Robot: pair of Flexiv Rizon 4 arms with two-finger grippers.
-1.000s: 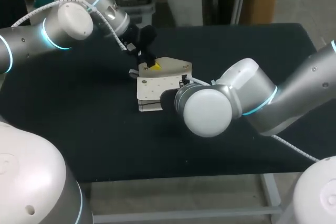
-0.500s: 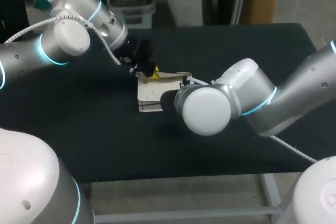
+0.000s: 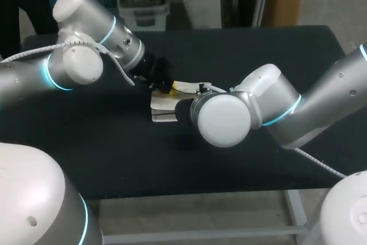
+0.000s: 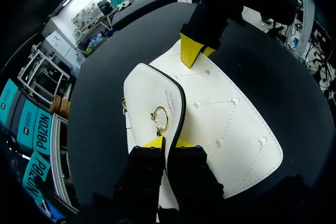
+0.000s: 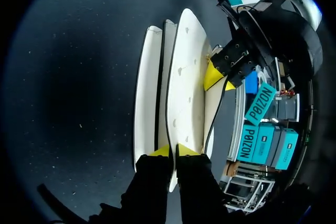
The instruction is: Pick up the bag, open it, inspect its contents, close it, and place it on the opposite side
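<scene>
White quilted bag (image 3: 163, 107) lies on the black table (image 3: 86, 142). Left gripper (image 4: 167, 141) pinches its flap (image 4: 152, 95) at twelve o'clock; right gripper (image 5: 172, 150) apparently clamps the bag's three o'clock edge.

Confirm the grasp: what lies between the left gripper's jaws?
The bag's flap, its black-trimmed edge between the left gripper jaws near the gold clasp; left wrist view shows it.

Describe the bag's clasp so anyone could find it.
On the black table lies a white quilted bag, its black-edged flap pinched by the left gripper. The clasp sits on that flap just ahead of the gripper: the only gold ring, unlike the small white studs on the quilted panel.
</scene>
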